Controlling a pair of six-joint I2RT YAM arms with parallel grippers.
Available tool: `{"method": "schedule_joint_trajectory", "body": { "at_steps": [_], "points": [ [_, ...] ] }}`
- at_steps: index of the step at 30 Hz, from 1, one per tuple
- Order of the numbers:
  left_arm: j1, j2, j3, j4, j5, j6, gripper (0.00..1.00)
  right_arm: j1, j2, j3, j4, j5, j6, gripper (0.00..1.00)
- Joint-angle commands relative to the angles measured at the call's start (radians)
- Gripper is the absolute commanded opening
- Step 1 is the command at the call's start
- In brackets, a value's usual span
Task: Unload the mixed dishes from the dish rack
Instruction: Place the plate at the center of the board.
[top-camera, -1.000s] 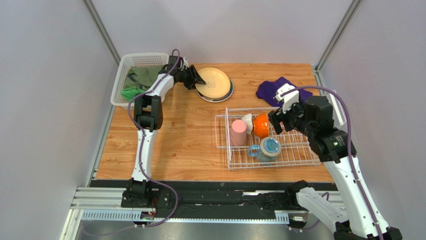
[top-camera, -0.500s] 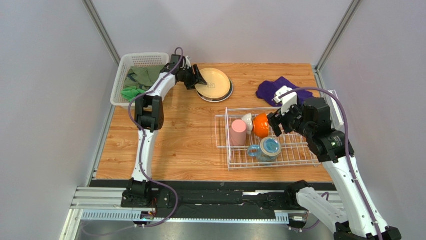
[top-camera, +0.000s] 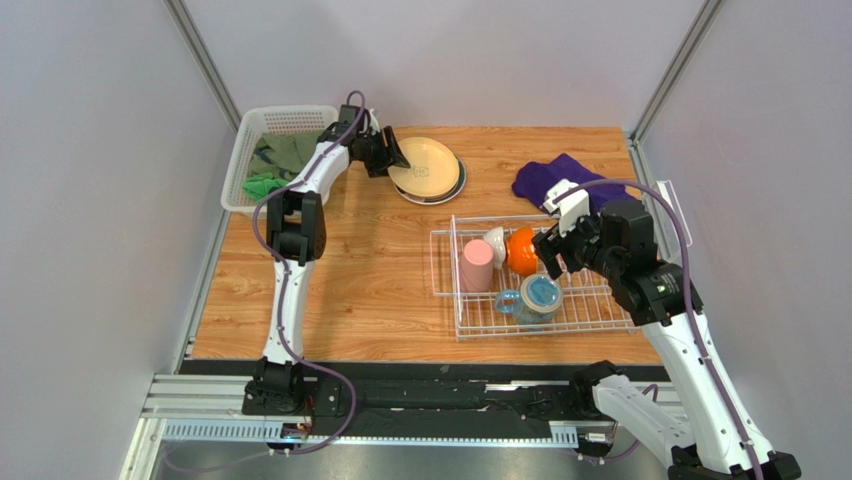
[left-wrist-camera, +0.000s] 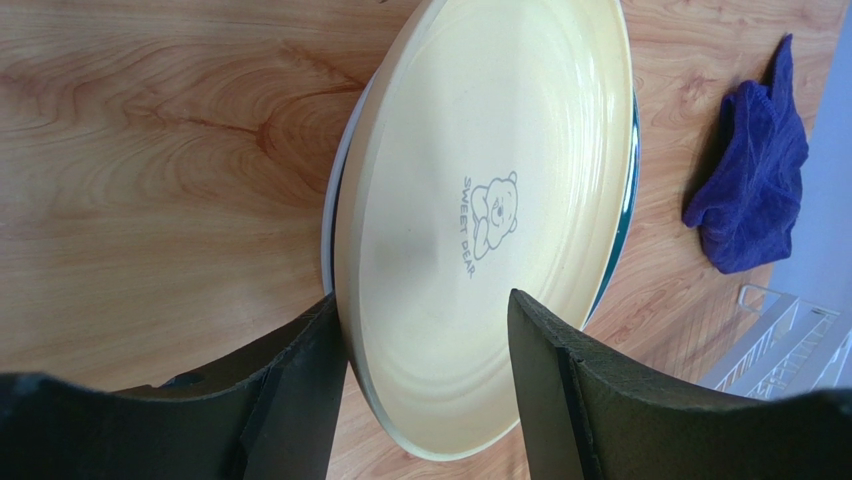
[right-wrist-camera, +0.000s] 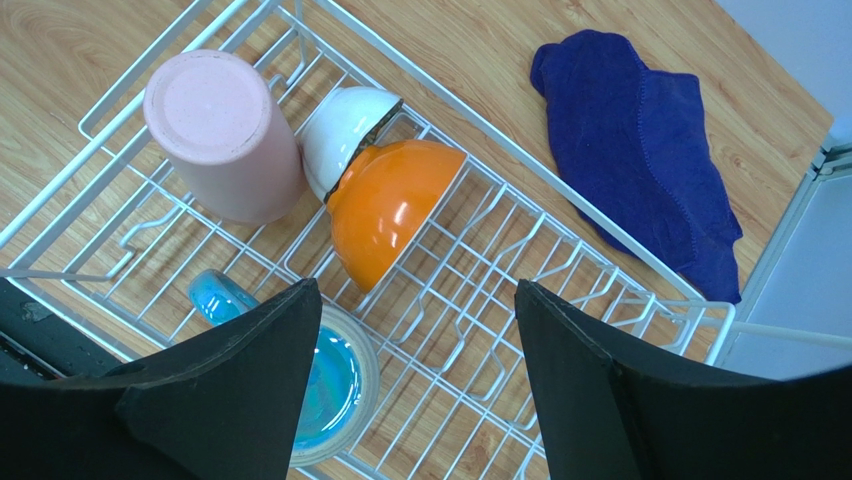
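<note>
A cream-tan plate (top-camera: 430, 166) with a bear print lies tilted on a teal-rimmed plate (left-wrist-camera: 625, 200) at the back of the table. My left gripper (top-camera: 392, 157) is open and straddles the cream plate's (left-wrist-camera: 480, 200) near rim; one finger (left-wrist-camera: 300, 400) touches it. The white wire dish rack (top-camera: 600, 300) holds a pink tumbler (top-camera: 476, 266), a white bowl (top-camera: 495, 244), an orange bowl (top-camera: 521, 250) and a blue-handled mug (top-camera: 537, 296). My right gripper (top-camera: 553, 250) is open and empty above the rack (right-wrist-camera: 520, 260), over the orange bowl (right-wrist-camera: 385, 215) and the mug (right-wrist-camera: 330, 385).
A purple cloth (top-camera: 545, 180) lies behind the rack at the back right. A white mesh basket (top-camera: 285, 122) with green cloth (top-camera: 280, 155) stands at the back left, beside my left arm. Grey walls close in the table on both sides.
The cream plate is still tilted on the stack, with my left gripper hardly moved. My right gripper has hardly moved over the rack.
</note>
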Motion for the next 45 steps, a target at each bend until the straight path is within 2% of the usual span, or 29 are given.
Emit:
{"method": "schedule_joint_trajectory", "body": {
  "at_steps": [1, 11, 27, 33, 39, 45],
  "points": [
    [-0.011, -0.108, 0.042, -0.024, -0.035, 0.029, 0.67, -0.003, -0.018, -0.013, 0.017, -0.012, -0.016, 0.77],
    [-0.014, -0.131, 0.034, -0.061, -0.090, 0.067, 0.67, -0.003, -0.021, -0.031, 0.017, -0.024, -0.017, 0.77],
    [-0.025, -0.131, 0.031, -0.069, -0.084, 0.075, 0.67, -0.003, -0.027, -0.037, 0.006, -0.023, -0.020, 0.77],
    [-0.025, -0.185, -0.016, -0.060, -0.104, 0.107, 0.68, -0.003, -0.027, -0.040, 0.025, 0.031, 0.003, 0.76],
    [-0.027, -0.288, -0.113, -0.023, -0.120, 0.164, 0.72, -0.004, 0.000, -0.056, 0.032, 0.071, 0.033, 0.77],
    [-0.027, -0.391, -0.207, 0.006, -0.106, 0.226, 0.82, -0.003, 0.022, -0.103, 0.066, 0.048, 0.039, 0.77]
  ]
}}
